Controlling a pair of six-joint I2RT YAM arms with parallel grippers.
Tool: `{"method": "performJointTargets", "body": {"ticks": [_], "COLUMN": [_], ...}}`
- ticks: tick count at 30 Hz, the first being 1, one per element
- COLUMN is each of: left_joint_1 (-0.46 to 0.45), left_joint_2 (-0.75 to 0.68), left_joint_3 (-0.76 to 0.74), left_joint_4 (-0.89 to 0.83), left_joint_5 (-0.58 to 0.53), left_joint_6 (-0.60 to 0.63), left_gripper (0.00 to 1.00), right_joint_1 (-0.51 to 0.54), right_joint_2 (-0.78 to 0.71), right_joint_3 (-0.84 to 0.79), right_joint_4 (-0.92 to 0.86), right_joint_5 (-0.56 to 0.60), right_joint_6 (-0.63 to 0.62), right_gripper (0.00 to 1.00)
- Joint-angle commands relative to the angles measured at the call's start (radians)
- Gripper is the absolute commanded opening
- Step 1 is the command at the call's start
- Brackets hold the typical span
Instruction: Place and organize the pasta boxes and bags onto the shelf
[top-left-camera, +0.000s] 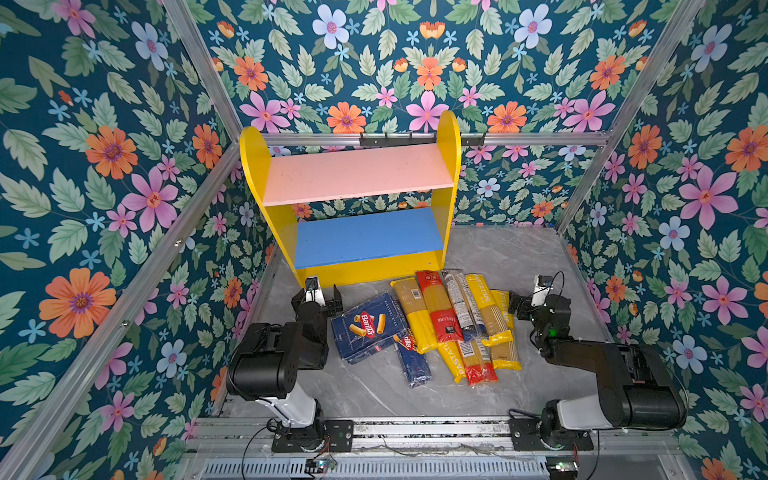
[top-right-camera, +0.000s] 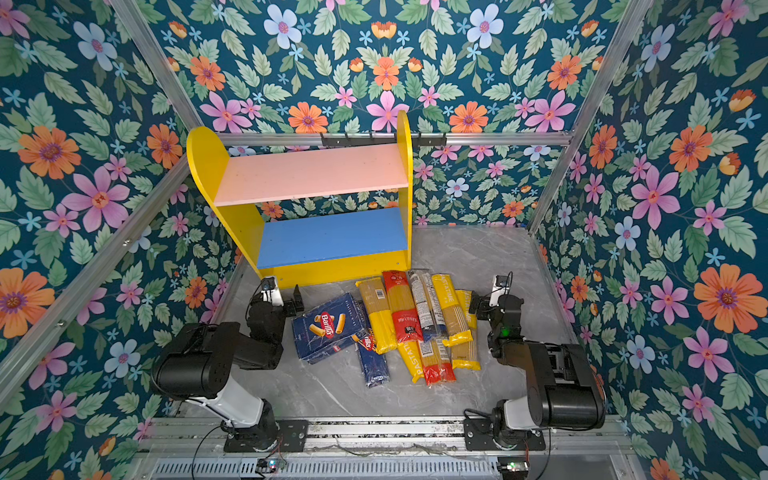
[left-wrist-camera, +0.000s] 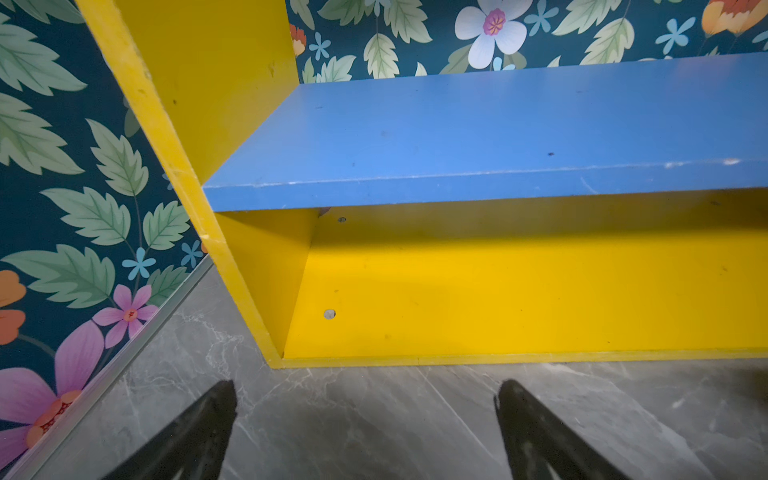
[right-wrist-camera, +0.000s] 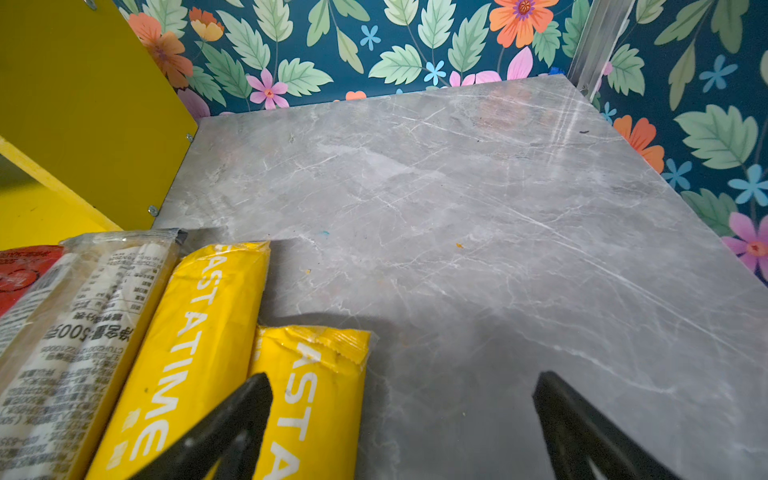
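You'd shelved nothing: shelf bare, Barilla boxes and spaghetti bags lay on table, left gripper and right gripper gaped empty.

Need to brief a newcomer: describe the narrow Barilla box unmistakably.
Find the yellow shelf, then the grey table before it. The narrow Barilla box lies between the wide Barilla box and a yellow bag, the only long, slim, dark blue carton.

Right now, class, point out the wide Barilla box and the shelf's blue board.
wide Barilla box (top-left-camera: 368, 324): in a top view, its red logo.
blue board (top-left-camera: 368, 237): in a top view, its bare middle.
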Motion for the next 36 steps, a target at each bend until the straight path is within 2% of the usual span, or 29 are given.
{"method": "performJointTargets", "body": {"ticks": [1, 5, 6, 8, 10, 11, 16, 19, 21, 23, 25, 28, 32, 36], "left_joint_1": [0.006, 0.006, 0.007, 0.003, 0.002, 0.002, -0.029, -0.067, -0.095, -0.14, -0.201, -0.275, -0.321, -0.35], "left_joint_2": [-0.004, -0.005, -0.006, -0.044, -0.088, -0.099, -0.16, -0.241, -0.302, -0.359, -0.41, -0.477, -0.55, -0.628], "left_joint_3": [0.005, 0.003, 0.003, 0.043, 0.105, 0.131, 0.124, 0.125, 0.134, 0.153, 0.162, 0.179, 0.191, 0.191], "left_joint_4": [-0.007, -0.005, -0.002, -0.108, -0.265, -0.32, -0.353, -0.413, -0.482, -0.579, -0.657, -0.792, -0.98, -1.107], "left_joint_5": [0.028, 0.027, 0.028, 0.034, -0.013, -0.025, -0.131, -0.213, -0.219, -0.248, -0.326, -0.388, -0.314, -0.263], "left_joint_6": [-0.006, -0.006, 0.001, 0.008, -0.006, -0.011, -0.019, -0.057, -0.103, -0.13, -0.145, -0.209, -0.361, -0.453], "left_gripper": [1.0, 1.0, 0.97, 0.92, 0.91, 0.91, 0.91, 0.91, 0.92, 0.94, 0.96, 0.96, 0.96, 0.97], "right_joint_1": [0.001, 0.002, 0.006, 0.03, 0.051, 0.058, 0.15, 0.192, 0.192, 0.192, 0.192, 0.192, 0.199, 0.278], "right_joint_2": [0.002, 0.002, 0.002, -0.013, -0.065, -0.076, -0.129, -0.166, -0.199, -0.235, -0.272, -0.328, -0.325, -0.346], "right_joint_3": [0.005, 0.002, 0.001, 0.015, 0.098, 0.123, 0.176, 0.254, 0.34, 0.406, 0.426, 0.404, 0.457, 0.494], "right_joint_4": [0.021, 0.024, 0.024, 0.003, -0.206, -0.256, -0.418, -0.571, -0.739, -0.853, -0.908, -0.905, -1.036, -1.118], "right_joint_5": [-0.008, -0.002, 0.003, 0.07, 0.146, 0.163, 0.34, 0.474, 0.452, 0.382, 0.344, 0.163, 0.026, 0.006], "right_joint_6": [0.004, 0.001, 0.0, -0.002, 0.007, 0.009, 0.041, 0.169, 0.252, 0.282, 0.327, 0.281, 0.319, 0.323], "right_gripper": [0.99, 0.99, 0.99, 0.99, 0.99, 0.98, 0.99, 0.99, 0.99, 0.99, 0.99, 0.99, 0.99, 0.99]}}
